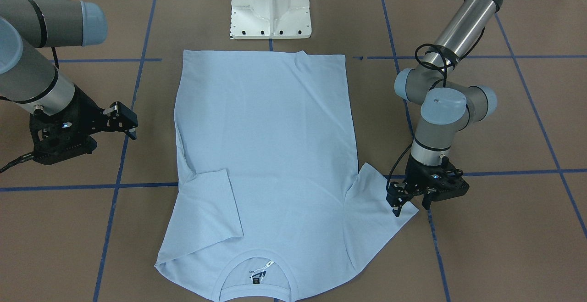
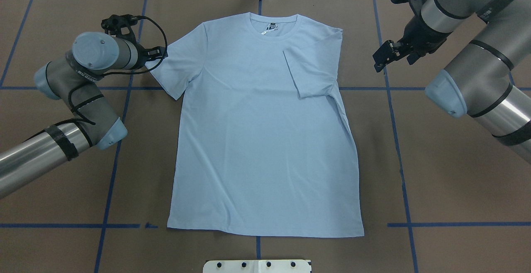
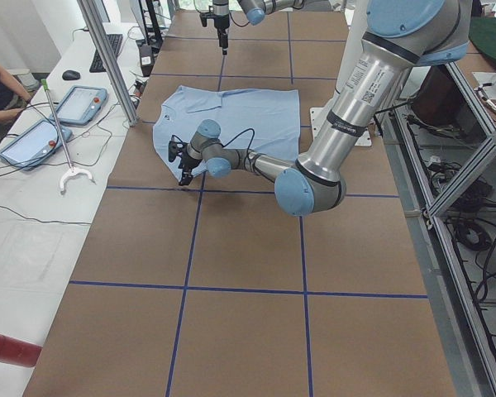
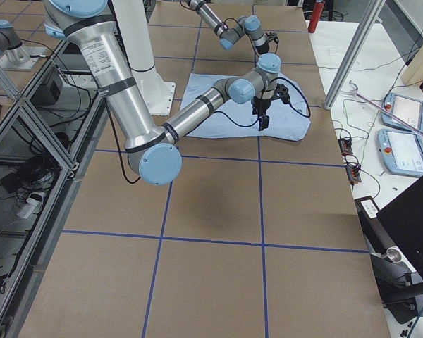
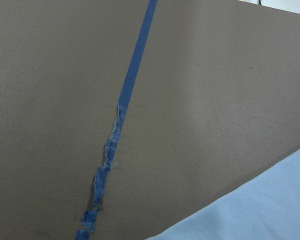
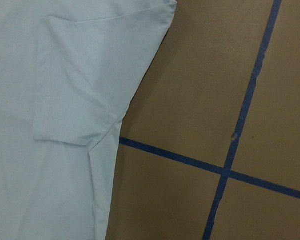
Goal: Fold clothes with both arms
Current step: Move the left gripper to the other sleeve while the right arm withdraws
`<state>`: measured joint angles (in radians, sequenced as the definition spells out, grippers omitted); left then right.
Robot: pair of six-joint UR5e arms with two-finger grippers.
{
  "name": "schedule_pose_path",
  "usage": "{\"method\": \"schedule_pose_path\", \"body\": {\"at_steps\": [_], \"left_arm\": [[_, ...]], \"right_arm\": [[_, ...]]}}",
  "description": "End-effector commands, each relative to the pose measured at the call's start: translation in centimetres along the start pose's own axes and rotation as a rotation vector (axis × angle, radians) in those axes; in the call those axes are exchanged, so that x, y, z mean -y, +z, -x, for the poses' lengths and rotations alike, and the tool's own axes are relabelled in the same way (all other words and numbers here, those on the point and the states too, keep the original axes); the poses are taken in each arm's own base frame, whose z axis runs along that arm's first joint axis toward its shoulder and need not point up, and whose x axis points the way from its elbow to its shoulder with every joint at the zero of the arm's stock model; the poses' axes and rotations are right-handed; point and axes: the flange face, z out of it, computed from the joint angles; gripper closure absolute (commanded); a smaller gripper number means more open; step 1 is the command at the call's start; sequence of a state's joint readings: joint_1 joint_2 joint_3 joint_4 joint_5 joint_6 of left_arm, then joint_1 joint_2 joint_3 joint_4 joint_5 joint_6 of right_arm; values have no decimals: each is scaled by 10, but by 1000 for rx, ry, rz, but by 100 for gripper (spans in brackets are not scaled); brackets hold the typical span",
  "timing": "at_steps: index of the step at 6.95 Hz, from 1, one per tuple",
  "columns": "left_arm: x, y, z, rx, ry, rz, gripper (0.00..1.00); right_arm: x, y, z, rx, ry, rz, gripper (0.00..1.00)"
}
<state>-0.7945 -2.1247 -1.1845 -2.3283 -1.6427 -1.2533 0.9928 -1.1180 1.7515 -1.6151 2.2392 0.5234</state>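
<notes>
The pale light-blue T-shirt [image 1: 266, 146] lies flat on the brown table, plain side up, no print showing, its neck on the far side from the robot's base. It also shows in the overhead view [image 2: 261, 140]. Its black neck label [image 1: 255, 281] shows inside the collar. The sleeve [image 2: 309, 71] on my right is folded in over the body. The other sleeve [image 2: 174, 69] is spread out. My left gripper [image 1: 410, 205] is open, low at that sleeve's outer edge, one fingertip touching the hem. My right gripper [image 1: 126, 120] is open and empty, apart from the shirt's side.
The white pedestal base [image 1: 270, 8] stands just behind the shirt's hem. Blue tape lines [image 1: 137, 185] cross the table. An operators' bench with tablets [image 3: 66, 107] runs along the far side beyond the collar.
</notes>
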Motion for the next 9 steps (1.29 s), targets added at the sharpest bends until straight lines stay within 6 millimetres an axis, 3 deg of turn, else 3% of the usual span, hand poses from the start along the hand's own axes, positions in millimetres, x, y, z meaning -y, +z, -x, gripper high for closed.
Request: {"method": "schedule_pose_path", "body": {"at_steps": [1,4,5,9], "left_arm": [[0,0,1,2,3,1,16],[-1,2,4,6,3,1,21],[-1,1,3,5,3,0,27],[1,0,-2,-1,3,0,72]], "right_arm": [[1,0,1,1,0,0,0],[1,0,1,0,8,-1,0],[1,0,1,0,8,-1,0],[1,0,0,0,10,-1,0]]}}
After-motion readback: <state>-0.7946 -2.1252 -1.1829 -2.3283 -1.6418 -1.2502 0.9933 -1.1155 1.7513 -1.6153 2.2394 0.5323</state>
